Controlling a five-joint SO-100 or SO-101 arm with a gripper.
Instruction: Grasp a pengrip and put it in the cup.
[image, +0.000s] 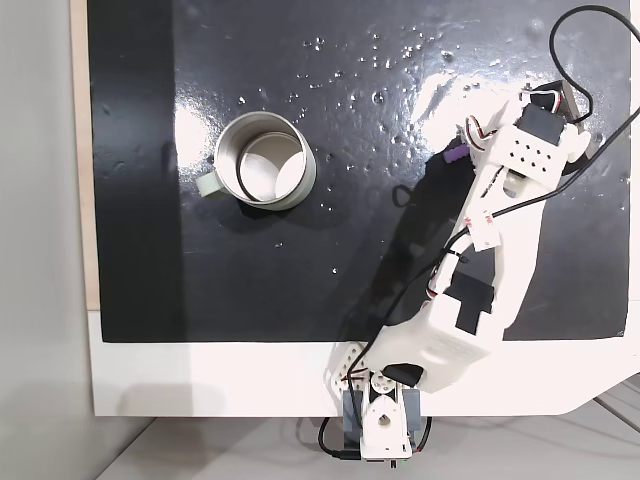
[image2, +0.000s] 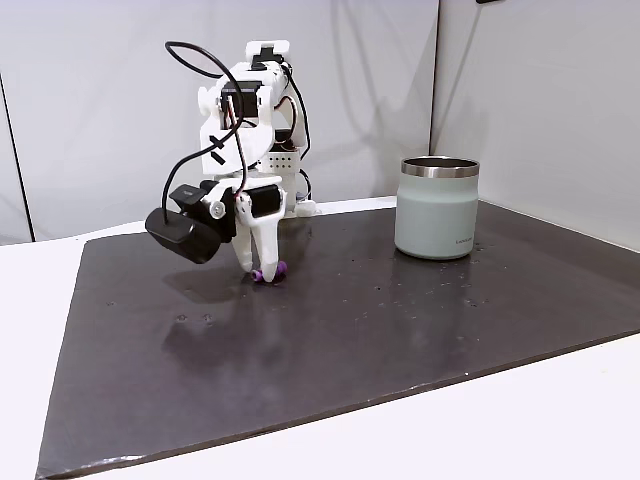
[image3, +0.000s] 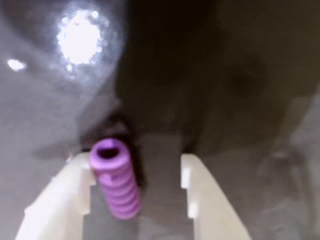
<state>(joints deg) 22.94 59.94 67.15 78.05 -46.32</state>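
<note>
Black mat (image: 300, 280) on white table (image: 200, 380) — pale walls (image2: 100, 100).

The arm (image: 470, 300) is all white printed plastic with black servo blocks set into the joints. Thin black cables loop off it, plus some red-and-white wiring near the wrist. One flat white panel has a grid of small holes. A black camera housing (image2: 185, 232) hangs off the wrist. The jaws are plain white with notched inner edges.
</note>
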